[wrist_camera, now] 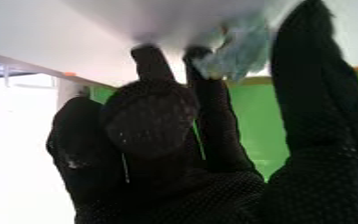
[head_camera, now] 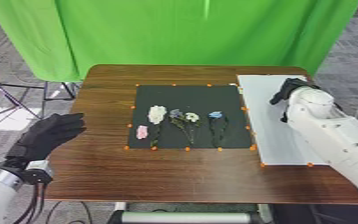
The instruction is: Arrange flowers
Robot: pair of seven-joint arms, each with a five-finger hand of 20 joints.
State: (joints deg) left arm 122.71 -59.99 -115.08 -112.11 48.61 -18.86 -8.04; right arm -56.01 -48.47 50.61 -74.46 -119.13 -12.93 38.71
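Right hand (head_camera: 290, 90), its grip impossible to tell, meets a crumpled bluish bloom (wrist_camera: 239, 50) over a smooth white board (head_camera: 260, 105), near thin-stemmed flowers (head_camera: 157, 114) on a black mat (head_camera: 175, 94), left hand (head_camera: 51, 132) open.

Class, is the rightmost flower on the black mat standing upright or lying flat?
Lying flat: the flower's bloom and stem stretch along the mat.
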